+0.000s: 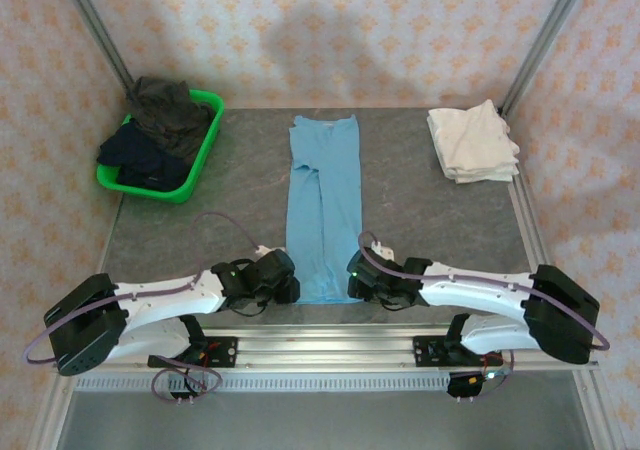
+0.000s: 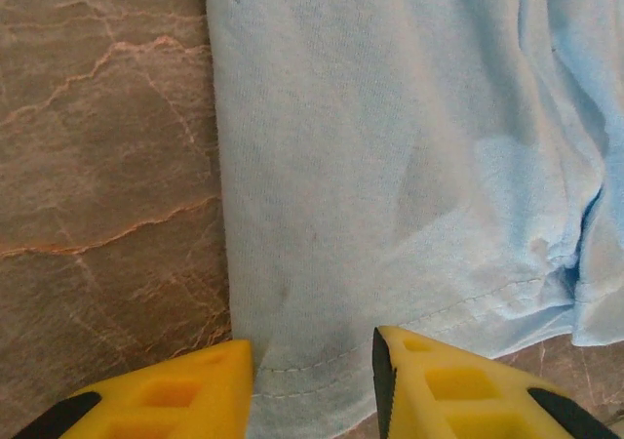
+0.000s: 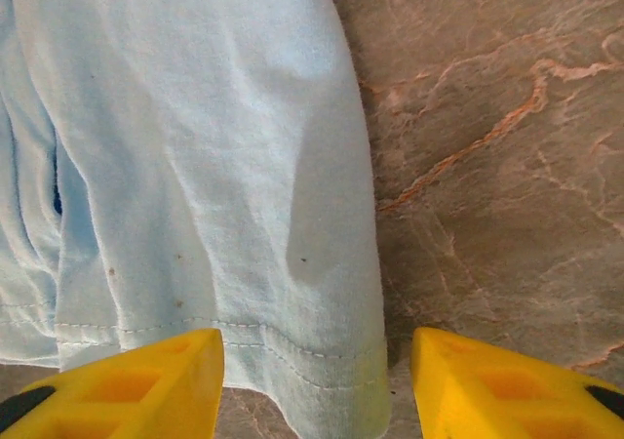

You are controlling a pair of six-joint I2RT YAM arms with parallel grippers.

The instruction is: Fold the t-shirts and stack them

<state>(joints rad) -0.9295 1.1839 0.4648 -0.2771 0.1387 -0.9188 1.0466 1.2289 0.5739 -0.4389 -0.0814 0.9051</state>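
Sky-blue t-shirt [image 1: 323, 205] lies folded into a long narrow strip down the middle of the grey marbled table [image 1: 240, 200], stitched hem toward me. The cream-white t-shirts [image 1: 472, 142] sit as a folded pile at the far right corner. My left gripper [image 2: 312, 341] is low at the hem's left corner, jaws parted, cloth lying flat between them and nothing clamped; my right gripper [image 3: 317, 334] is at the right corner, jaws spread wide, straddling the hem edge without pinching it.
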